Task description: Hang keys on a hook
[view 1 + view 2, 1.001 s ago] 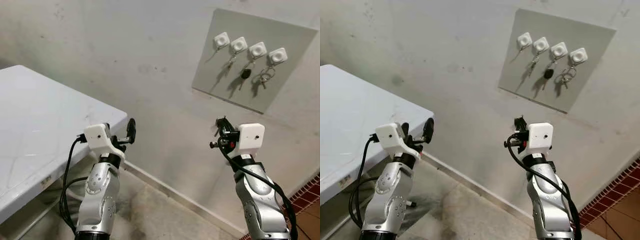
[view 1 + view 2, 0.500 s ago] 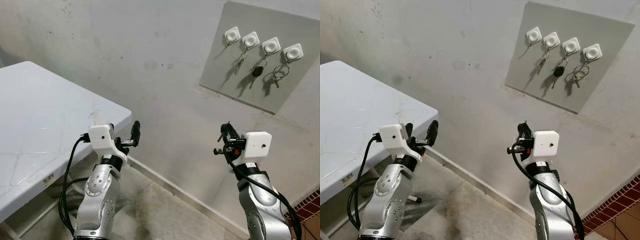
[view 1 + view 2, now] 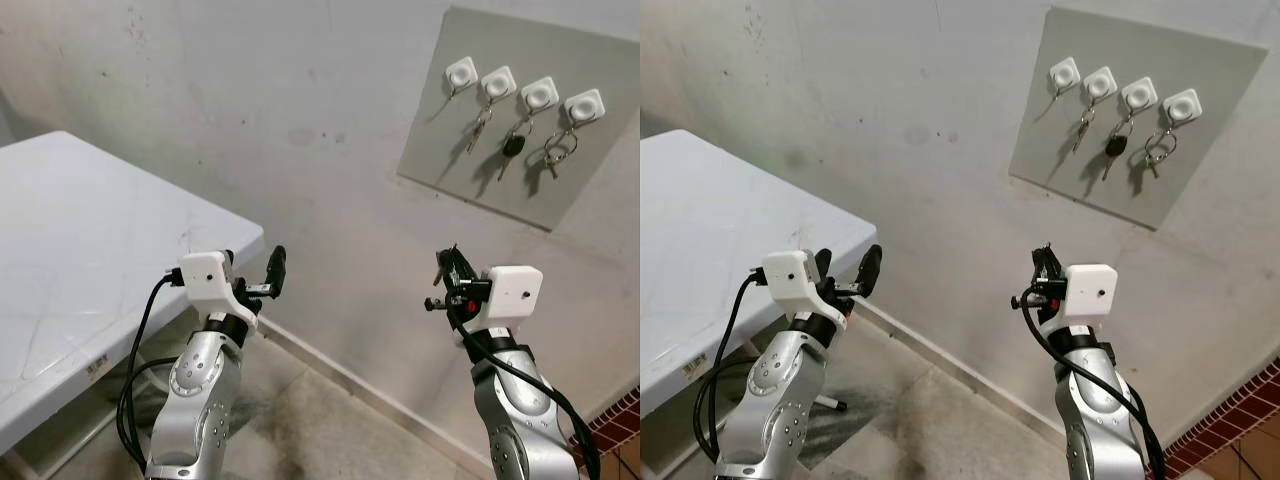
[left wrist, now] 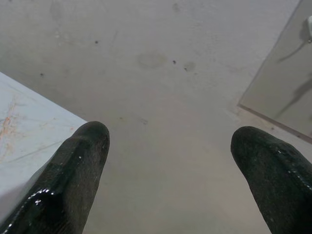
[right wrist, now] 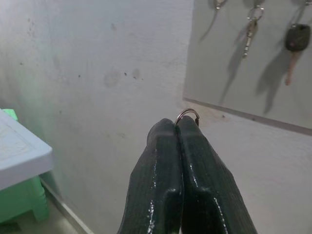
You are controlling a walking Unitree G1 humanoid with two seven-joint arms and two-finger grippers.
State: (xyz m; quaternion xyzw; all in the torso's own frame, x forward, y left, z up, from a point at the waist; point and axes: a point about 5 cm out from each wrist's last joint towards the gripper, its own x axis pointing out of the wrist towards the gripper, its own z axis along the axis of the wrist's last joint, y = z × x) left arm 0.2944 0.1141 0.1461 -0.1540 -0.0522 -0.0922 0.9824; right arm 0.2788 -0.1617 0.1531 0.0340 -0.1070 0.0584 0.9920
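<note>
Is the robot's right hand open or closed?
Closed: the right hand has its fingers pressed together, pinching a key ring.

Both my silver arms are up in the lower half of the frame, forearms rising from the bottom edge. My left gripper sits left of centre, fingers spread apart. My right gripper, right of centre, has its fingers pressed together.

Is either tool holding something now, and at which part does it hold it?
The right tool is shut on a key ring, pinched at the ring's lower part; a small arc sticks out past the fingertips. The left tool is open and holds nothing.
</note>
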